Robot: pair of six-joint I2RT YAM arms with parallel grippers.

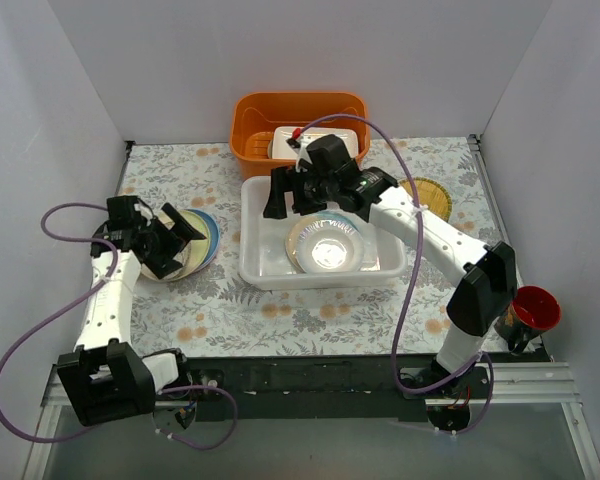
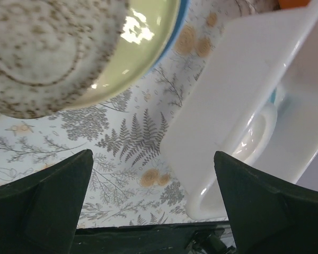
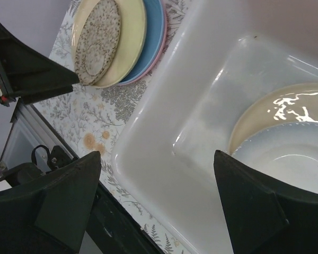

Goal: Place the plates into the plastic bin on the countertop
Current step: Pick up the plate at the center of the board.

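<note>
The bin (image 1: 255, 262) sits mid-countertop (image 1: 310, 318), its long side running left to right. Inside it lie three plates: a cream plate (image 1: 302, 240) on the floor, a light blue one and a white plate (image 1: 330, 252) resting on top, around the bin's middle.

The right gripper (image 1: 292, 200) hangs over the bin's far-left corner, jaws wide and holding nothing. In its wrist view, the gripper (image 3: 156, 201) frames the bin's left wall (image 3: 169, 106), with the cream plate (image 3: 254, 114) and the white plate (image 3: 291, 153) to the right.

A stack (image 1: 206, 240) of plates lies on the countertop left of the bin, apart from it. A speckled plate (image 3: 98, 39) is on top, then a pale yellow one, a blue one and a pink rim lowest. The left gripper (image 1: 180, 245) has its fingers near the stack's right edge, jaws wide, gripping nothing. Its wrist view shows the gripper (image 2: 153, 201) above bare cloth between the speckled plate (image 2: 37, 47) and the bin (image 2: 238, 79); whether a finger touches the stack I cannot tell.

A woven plate (image 1: 432, 196) lies right of the bin, partly under the right arm. An orange tub (image 1: 250, 125) stands just beyond the bin, with a white box (image 1: 280, 143) inside. A red cup (image 1: 535, 308) stands at the near right.
</note>
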